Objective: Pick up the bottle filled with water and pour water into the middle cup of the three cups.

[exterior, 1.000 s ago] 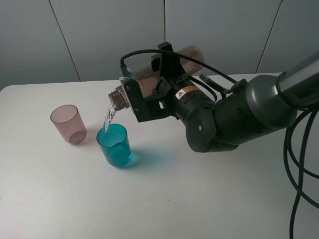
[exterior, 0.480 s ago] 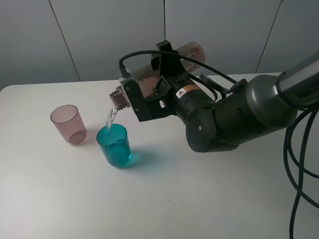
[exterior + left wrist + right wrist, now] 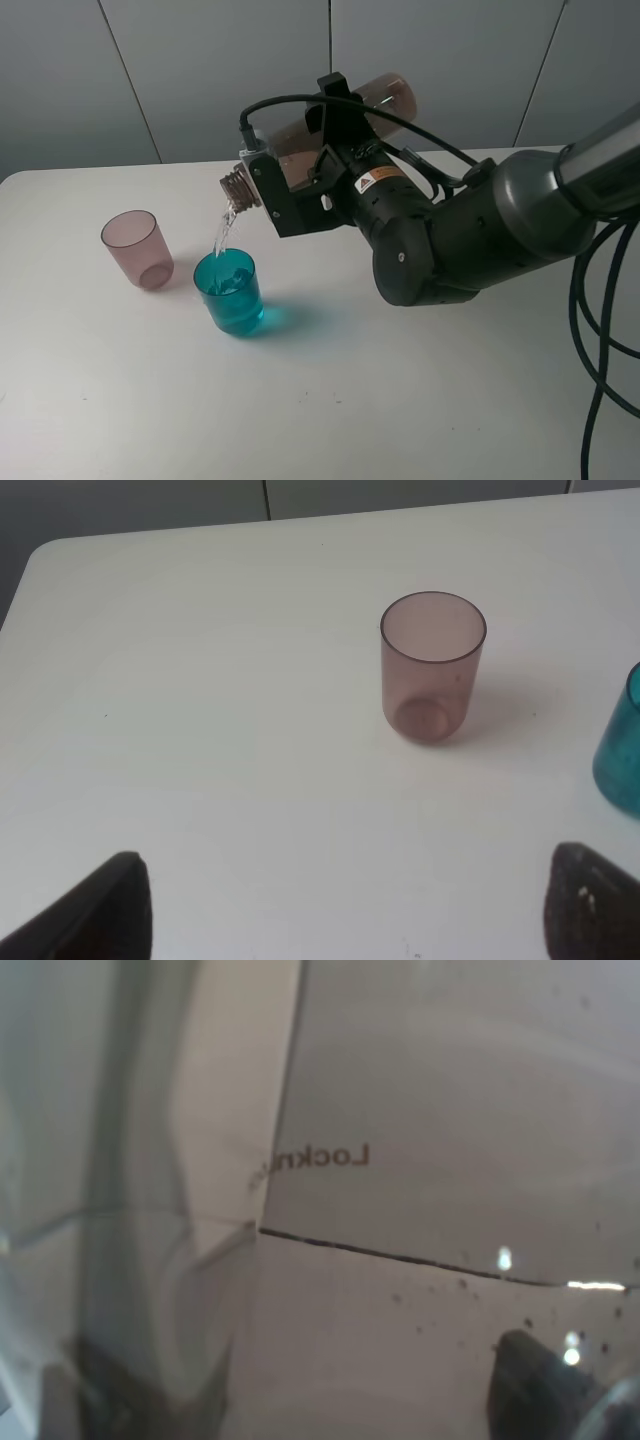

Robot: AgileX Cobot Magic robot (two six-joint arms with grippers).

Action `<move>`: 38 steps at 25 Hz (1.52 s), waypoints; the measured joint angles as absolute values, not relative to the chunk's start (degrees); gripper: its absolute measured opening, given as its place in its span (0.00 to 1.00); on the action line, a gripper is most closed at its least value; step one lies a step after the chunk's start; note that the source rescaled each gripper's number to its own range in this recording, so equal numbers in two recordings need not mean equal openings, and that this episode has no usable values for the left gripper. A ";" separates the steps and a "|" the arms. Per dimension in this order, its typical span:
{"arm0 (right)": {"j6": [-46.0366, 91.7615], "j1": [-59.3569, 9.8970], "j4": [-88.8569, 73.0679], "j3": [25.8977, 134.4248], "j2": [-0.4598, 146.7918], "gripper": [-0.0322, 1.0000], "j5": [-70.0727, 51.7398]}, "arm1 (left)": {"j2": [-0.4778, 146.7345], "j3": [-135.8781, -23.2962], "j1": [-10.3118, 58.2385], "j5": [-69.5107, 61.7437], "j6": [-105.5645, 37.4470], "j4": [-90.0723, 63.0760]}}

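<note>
Left gripper [image 3: 350,920]: fingers spread wide, nothing between them, high over the white table [image 3: 400,400] near its left edge. Pink cup [image 3: 136,248] stands upright toward the back-left corner of the table and looks empty. Teal cup [image 3: 229,292] stands upright just right of the pink one and a bit nearer the front edge; the two are apart, not touching. It holds liquid, level unclear. A thin stream of water [image 3: 222,235] falls from the bottle mouth into the teal cup. The brown-grey bottle [image 3: 385,97] is in the air above the table, tipped almost flat, with its uncapped neck lowest and over the teal cup's rim and its base up toward the back edge. Right gripper [image 3: 305,170]: jaws clamped on the bottle's body. The right wrist view is filled by the bottle's blurry wall. Black cables [image 3: 590,330] hang at the right edge.
</note>
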State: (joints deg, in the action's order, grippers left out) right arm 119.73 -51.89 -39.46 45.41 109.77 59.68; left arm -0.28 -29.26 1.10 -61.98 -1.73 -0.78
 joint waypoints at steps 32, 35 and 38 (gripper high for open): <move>119.73 -51.89 -33.77 45.41 109.77 0.08 57.42 | -0.28 -29.26 1.10 -61.98 -1.91 -0.68; 119.73 -51.89 -33.05 45.41 109.77 0.08 57.42 | -0.28 -29.26 1.10 -61.98 -1.91 -0.68; 119.73 -51.89 -32.17 45.41 109.77 0.08 57.31 | -0.28 -29.26 1.10 -61.98 -1.91 -0.68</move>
State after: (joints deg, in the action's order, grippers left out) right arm 119.73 -51.89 -32.17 45.41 109.77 57.31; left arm -0.28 -29.26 1.10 -61.98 -1.91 -0.68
